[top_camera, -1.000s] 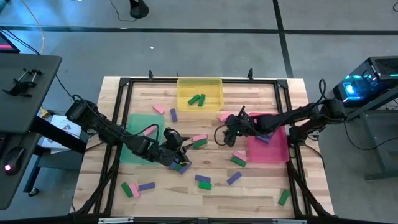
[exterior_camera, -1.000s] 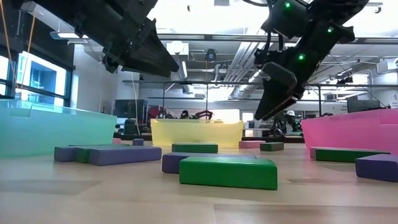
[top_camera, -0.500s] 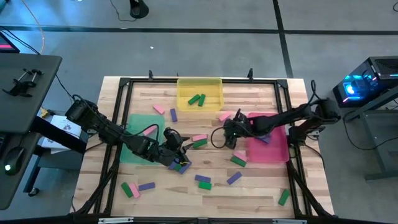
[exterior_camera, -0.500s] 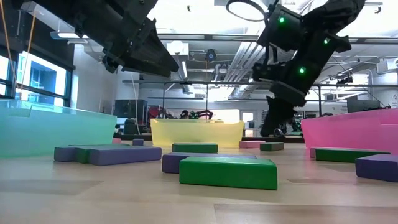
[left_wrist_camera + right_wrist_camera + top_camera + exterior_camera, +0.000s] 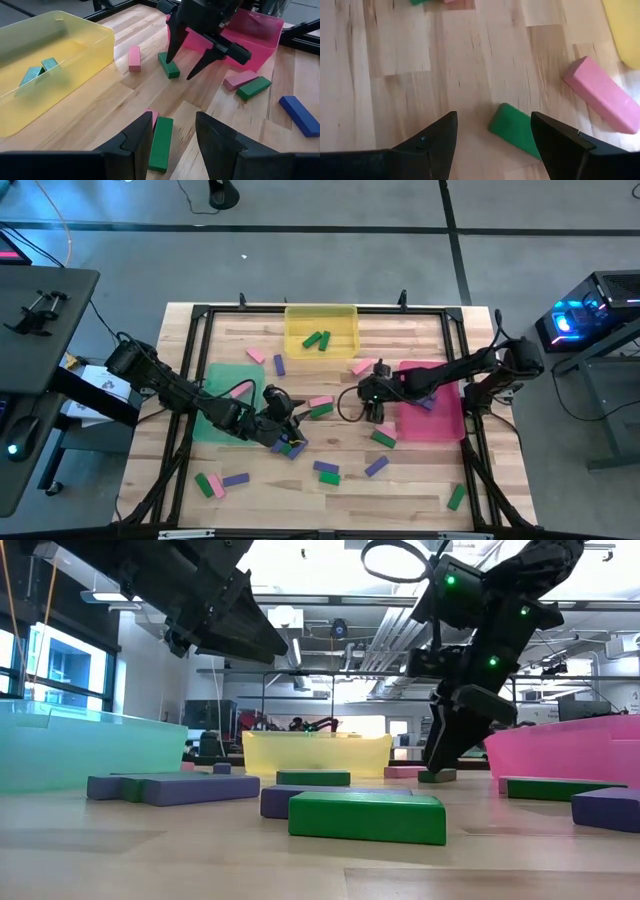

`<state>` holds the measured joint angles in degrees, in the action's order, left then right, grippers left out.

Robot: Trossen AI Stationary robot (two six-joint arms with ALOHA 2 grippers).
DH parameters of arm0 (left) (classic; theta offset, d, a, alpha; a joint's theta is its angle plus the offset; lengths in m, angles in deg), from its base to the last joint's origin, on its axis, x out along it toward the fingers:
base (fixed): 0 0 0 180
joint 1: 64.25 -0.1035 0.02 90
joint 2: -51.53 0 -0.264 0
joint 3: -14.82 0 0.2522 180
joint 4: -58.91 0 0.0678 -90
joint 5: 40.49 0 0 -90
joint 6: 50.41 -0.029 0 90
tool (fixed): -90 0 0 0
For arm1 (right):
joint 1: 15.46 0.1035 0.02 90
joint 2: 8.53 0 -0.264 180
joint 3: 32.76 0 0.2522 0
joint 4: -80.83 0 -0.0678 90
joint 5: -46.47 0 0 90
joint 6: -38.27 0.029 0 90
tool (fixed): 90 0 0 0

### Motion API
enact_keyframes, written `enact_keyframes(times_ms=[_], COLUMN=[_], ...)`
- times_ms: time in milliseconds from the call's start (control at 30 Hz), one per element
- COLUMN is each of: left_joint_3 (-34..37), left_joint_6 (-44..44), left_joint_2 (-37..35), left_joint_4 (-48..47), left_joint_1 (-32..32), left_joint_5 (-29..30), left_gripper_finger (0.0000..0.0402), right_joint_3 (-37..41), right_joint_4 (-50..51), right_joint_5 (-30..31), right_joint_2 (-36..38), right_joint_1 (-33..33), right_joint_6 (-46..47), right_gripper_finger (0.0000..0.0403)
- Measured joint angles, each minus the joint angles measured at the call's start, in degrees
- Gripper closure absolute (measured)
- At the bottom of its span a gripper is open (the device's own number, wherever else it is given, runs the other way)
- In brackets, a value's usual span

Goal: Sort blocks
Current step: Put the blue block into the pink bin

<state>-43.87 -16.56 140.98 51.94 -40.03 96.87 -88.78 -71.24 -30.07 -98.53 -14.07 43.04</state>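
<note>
Pink, green and blue-purple blocks lie scattered flat on the wooden table (image 5: 250,480). My right gripper (image 5: 180,70) is open and points steeply down just above the table beside the pink tray (image 5: 440,420). Its fingertips stand on either side of one end of a green block (image 5: 169,65), (image 5: 515,131), and I cannot tell that they touch it. A pink block (image 5: 602,100) lies close by. My left gripper (image 5: 173,117) hovers open and empty at the table's middle (image 5: 288,435). A green block (image 5: 161,150) beside a pink one lies ahead of it.
A yellow tray (image 5: 320,330) at the far edge holds two green blocks. A green tray (image 5: 222,415) lies under the left arm. The pink tray holds a purple block. More blocks (image 5: 225,480) lie near the front edge, and a black frame (image 5: 200,315) rings the table.
My right gripper has come down toward the table and rolled about its own axis. Its open fingers now stand low over the green block beside the pink tray. The left arm and the blocks have kept still.
</note>
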Motion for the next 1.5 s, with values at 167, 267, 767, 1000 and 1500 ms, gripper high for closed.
enact_keyframes(times_ms=[167,267,767,1000,1500], left_joint_3=[0.00,0.00,0.00,0.00,0.00], left_joint_6=[0.00,0.00,0.42,0.44,0.44], left_joint_2=[0.00,0.00,0.00,0.00,0.00], left_joint_4=[0.01,0.09,0.85,0.83,0.81], left_joint_1=[-0.74,-1.32,-2.14,-2.34,-2.34], left_joint_5=[0.00,-0.01,-0.68,-0.70,-0.70], left_gripper_finger=[0.0265,0.0265,0.0265,0.0265,0.0265], right_joint_3=[-0.02,-0.02,-3.27,-6.97,0.76], right_joint_4=[0.04,0.70,5.13,8.96,-3.98], right_joint_5=[-1.39,-2.09,-14.95,-16.37,-11.05], right_joint_2=[0.02,0.04,0.07,0.09,0.09], right_joint_1=[0.00,0.00,3.78,18.49,30.36], right_joint_6=[4.81,0.32,6.10,10.02,6.00], right_gripper_finger=[0.0166,0.0166,0.0166,0.0166,0.0167])
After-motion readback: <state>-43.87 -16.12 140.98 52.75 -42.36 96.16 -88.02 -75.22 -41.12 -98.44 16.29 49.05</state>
